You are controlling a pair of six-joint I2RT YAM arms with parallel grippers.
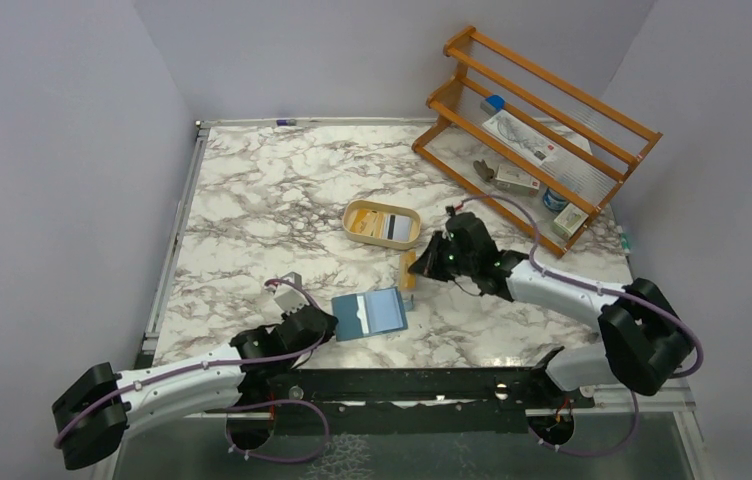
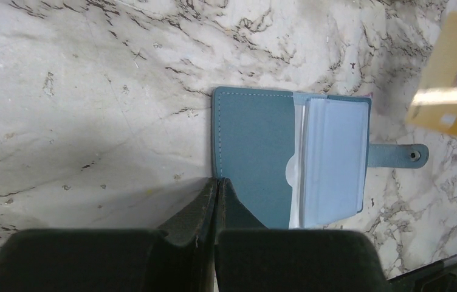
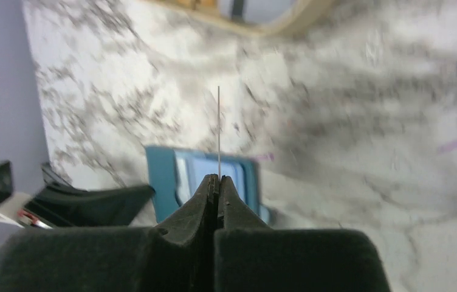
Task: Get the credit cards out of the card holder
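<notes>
From above, the card holder (image 1: 369,314) lies open on the marble bench (image 1: 252,200), with the left end effector (image 1: 329,323) at its left edge. The right end effector (image 1: 420,266) grips a yellow-orange credit card (image 1: 408,276) near the tan dish (image 1: 346,220). At the left wrist, fingers (image 2: 206,201) pressed together touch the card holder's near edge. At the right wrist, the jaws pinch the card, seen edge-on, with the card holder beyond.

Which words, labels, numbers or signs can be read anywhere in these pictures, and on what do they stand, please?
None can be read.
Yellow card: pale stripe and marks, too blurred.
Sheet and small boxes on the wooden rack: print too small.
Cards in the dish: too small.
Card holder: no writing shows.
</notes>
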